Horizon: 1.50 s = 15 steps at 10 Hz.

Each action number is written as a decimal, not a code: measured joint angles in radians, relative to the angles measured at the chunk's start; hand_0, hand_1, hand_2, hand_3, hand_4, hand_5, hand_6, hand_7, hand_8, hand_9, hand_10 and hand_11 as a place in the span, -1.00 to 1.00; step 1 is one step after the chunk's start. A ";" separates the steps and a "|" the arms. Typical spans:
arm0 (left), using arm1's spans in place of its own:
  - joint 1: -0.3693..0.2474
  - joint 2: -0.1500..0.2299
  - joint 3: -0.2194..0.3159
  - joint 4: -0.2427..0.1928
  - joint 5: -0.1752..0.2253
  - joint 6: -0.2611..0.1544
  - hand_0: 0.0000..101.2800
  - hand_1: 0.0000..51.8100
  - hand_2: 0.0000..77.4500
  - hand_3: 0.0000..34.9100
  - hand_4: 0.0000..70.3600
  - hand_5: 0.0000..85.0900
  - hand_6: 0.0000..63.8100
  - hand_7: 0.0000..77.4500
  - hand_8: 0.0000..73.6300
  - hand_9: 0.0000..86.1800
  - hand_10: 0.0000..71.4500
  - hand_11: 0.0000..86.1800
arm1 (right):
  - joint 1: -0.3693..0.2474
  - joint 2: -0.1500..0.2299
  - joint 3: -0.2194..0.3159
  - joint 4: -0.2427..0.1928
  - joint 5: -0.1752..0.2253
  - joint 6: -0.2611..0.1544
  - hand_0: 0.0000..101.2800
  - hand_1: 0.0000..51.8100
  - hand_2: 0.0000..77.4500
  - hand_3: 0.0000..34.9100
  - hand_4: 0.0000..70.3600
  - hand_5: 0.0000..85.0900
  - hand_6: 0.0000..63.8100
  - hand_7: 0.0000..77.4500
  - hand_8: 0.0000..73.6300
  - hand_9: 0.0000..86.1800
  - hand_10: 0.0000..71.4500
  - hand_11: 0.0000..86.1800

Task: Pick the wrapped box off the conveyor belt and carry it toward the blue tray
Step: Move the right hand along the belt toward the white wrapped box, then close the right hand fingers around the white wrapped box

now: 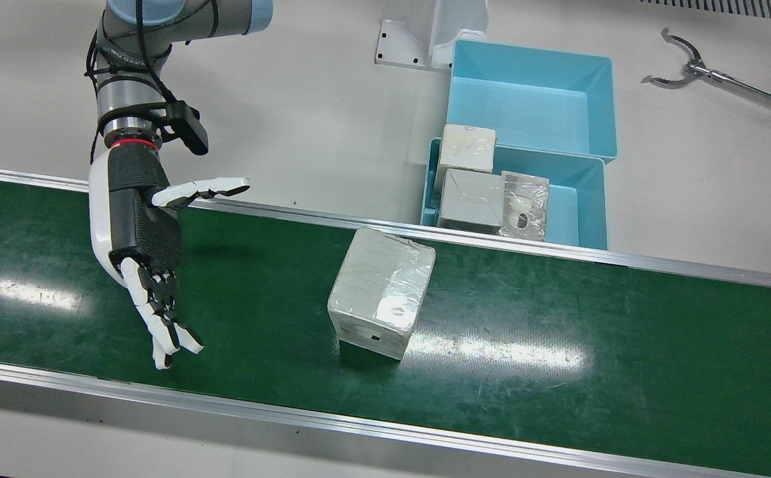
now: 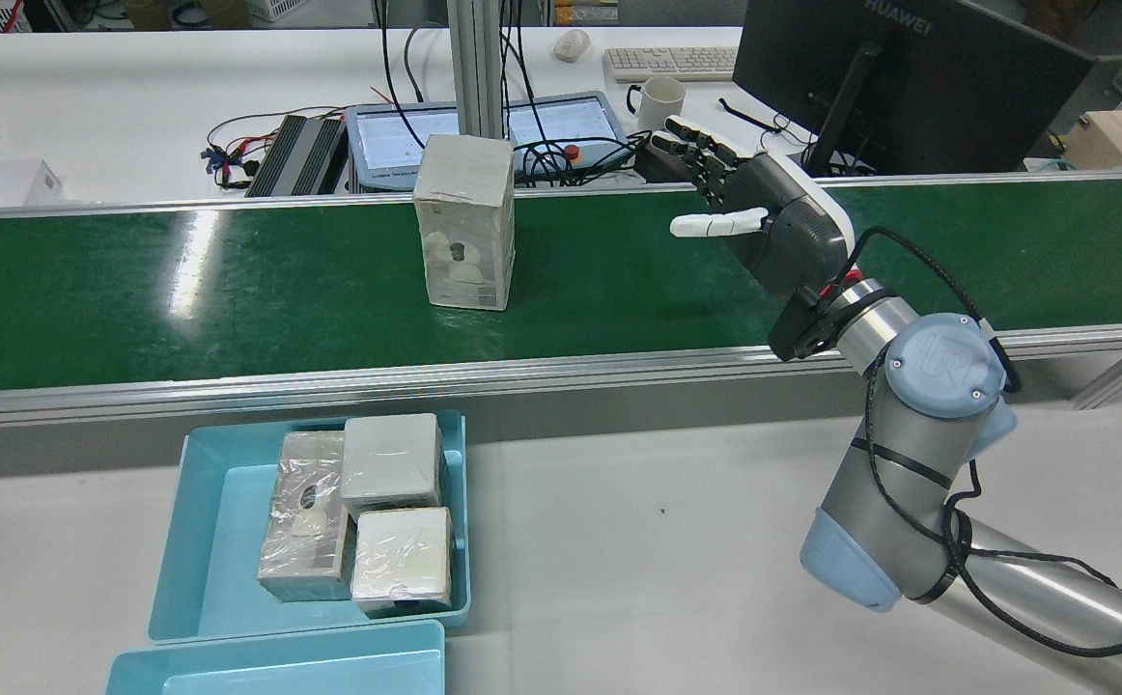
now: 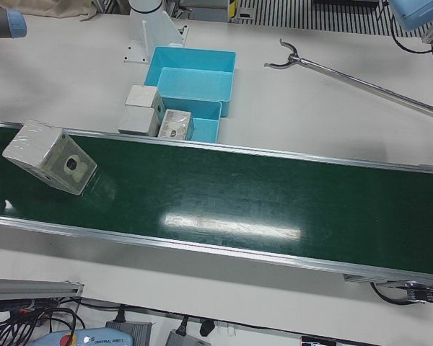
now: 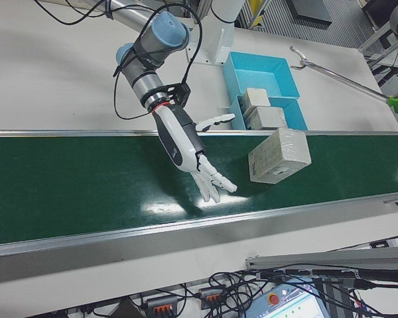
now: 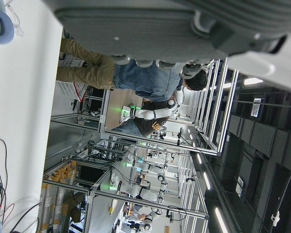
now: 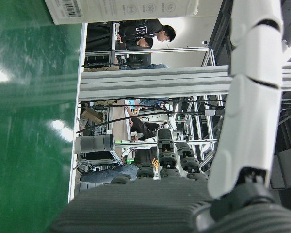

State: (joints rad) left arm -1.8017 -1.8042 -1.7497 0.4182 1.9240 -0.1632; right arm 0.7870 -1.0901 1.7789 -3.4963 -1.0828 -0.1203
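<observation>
While my right hand (image 1: 143, 249) hangs over the green conveyor belt (image 1: 558, 332) with its fingers (image 1: 160, 325) spread and the thumb held out to the side, it holds nothing and touches nothing. Well apart from it along the belt stands the wrapped box (image 1: 380, 292), alone in the middle of the belt's width. That box is a pale grey-white block standing upright on one small end, taller than it is wide, sealed in clear shiny film that wrinkles at the corners and catches the light. One side shows a small dark round mark with a faint printed picture around it, seen in the rear view (image 2: 464, 220).

Beyond the belt's edge, on the white table (image 1: 306, 119), sits the blue tray (image 1: 588, 219), holding three other wrapped boxes (image 1: 468, 199) packed close together. Touching it on the farther side is a second blue tray (image 1: 531, 99). Farther right lies a long metal grabber tool (image 1: 691, 66).

My left hand (image 5: 174, 29) shows only in its own camera, its fingers too little in frame to tell their state.
</observation>
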 joint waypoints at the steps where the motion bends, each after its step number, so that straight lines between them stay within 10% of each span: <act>1: 0.000 0.000 0.000 0.000 0.000 0.000 -1.00 -1.00 -0.97 -1.00 -0.98 -0.97 -0.98 -0.99 -0.99 -0.99 -1.00 -0.99 | -0.002 0.006 -0.005 0.000 0.000 0.000 -0.08 -0.52 -0.73 -0.99 -0.78 -0.81 -0.88 -0.61 -0.93 -0.91 -1.00 -0.97; 15: 0.000 0.000 0.000 0.000 0.000 0.000 -1.00 -1.00 -0.99 -1.00 -0.98 -0.97 -1.00 -0.99 -0.99 -1.00 -1.00 -0.99 | -0.051 0.070 -0.083 -0.003 0.006 -0.002 -0.08 -0.52 -0.72 -0.92 -0.78 -0.80 -0.86 -0.62 -0.93 -0.91 -1.00 -0.97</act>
State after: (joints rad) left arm -1.8017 -1.8042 -1.7497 0.4182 1.9240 -0.1632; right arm 0.7356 -1.0200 1.6962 -3.4990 -1.0764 -0.1227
